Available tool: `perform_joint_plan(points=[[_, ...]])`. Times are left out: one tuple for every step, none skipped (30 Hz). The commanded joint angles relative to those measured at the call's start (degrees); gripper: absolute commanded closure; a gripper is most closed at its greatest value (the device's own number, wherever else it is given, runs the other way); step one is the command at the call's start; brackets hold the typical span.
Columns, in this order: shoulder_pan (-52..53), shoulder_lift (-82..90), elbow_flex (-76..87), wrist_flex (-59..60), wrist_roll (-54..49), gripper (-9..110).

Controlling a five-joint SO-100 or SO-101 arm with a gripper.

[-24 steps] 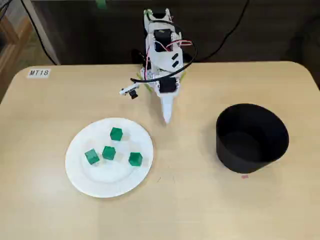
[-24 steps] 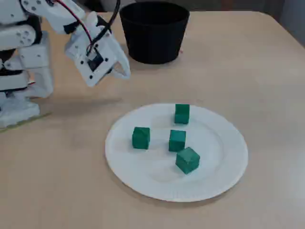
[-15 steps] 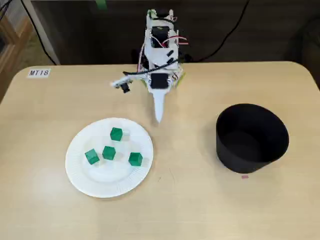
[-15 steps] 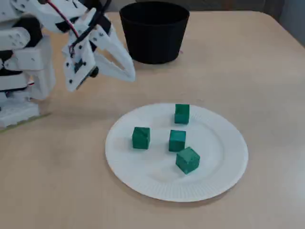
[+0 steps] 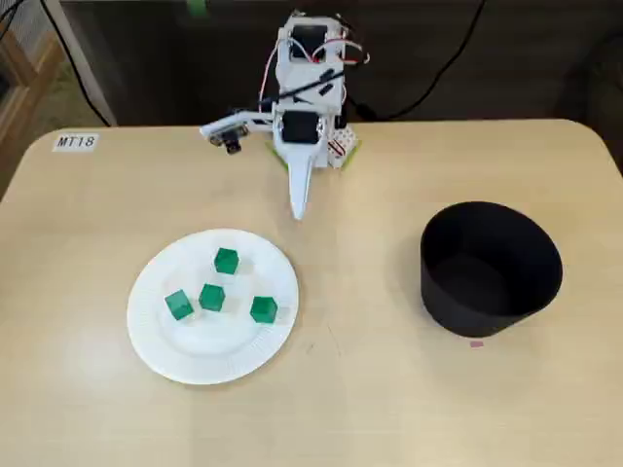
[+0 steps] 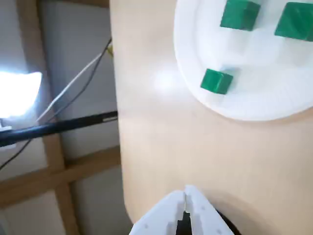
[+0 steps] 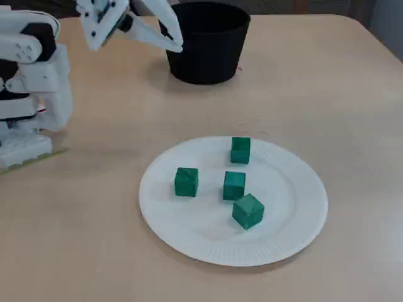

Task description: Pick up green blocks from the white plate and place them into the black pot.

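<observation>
Several green blocks lie on the white plate (image 5: 216, 358), among them one at the back (image 5: 226, 260) and one at the right (image 5: 263, 309). In a fixed view from the side the plate (image 7: 189, 242) holds the same blocks, such as one block (image 7: 186, 181). The black pot (image 5: 492, 268) stands empty at the right; it shows behind the arm from the side as well (image 7: 204, 41). My gripper (image 5: 298, 209) hangs shut and empty, high above the table behind the plate, pointing forward at a slant. In the wrist view its tips (image 6: 186, 193) meet, with the plate (image 6: 234, 98) far off.
The arm's white base (image 7: 28, 82) stands at the table's back edge. A label reading MT18 (image 5: 76, 142) sits at the back left corner. Cables run behind the table. The wrist view shows the table's edge (image 6: 117, 122) and wooden frames beyond.
The arm has lifted and drawn back toward its base, carrying the shut gripper higher and slightly left in the view from above. Blocks, plate and pot have not moved.
</observation>
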Motion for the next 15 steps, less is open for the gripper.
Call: perform_joint_plan(points=[[2.46, -16.00, -18.28, 6.68, -1.14, 104], [3.78, -19.69, -21.45, 8.88, -1.93, 104], [5.27, -23.47, -24.70, 11.25, -3.16, 104], [6.68, -27.51, -28.04, 13.71, -5.10, 104], [8.17, -31.73, -31.46, 16.44, -7.21, 104], [9.93, -36.04, -34.89, 19.51, -9.23, 104], [11.78, -40.25, -37.97, 22.41, -10.63, 104], [13.36, -44.21, -40.78, 24.96, -11.51, 104], [14.94, -47.72, -43.33, 27.33, -12.04, 104], [16.26, -49.75, -44.47, 27.77, -12.04, 104], [17.49, -50.63, -44.74, 27.77, -11.87, 104], [18.72, -51.94, -45.62, 27.69, -11.87, 104], [20.04, -53.26, -47.11, 27.77, -12.22, 104], [21.27, -54.76, -48.43, 27.77, -12.22, 104], [22.41, -56.43, -49.66, 27.77, -11.60, 104]])
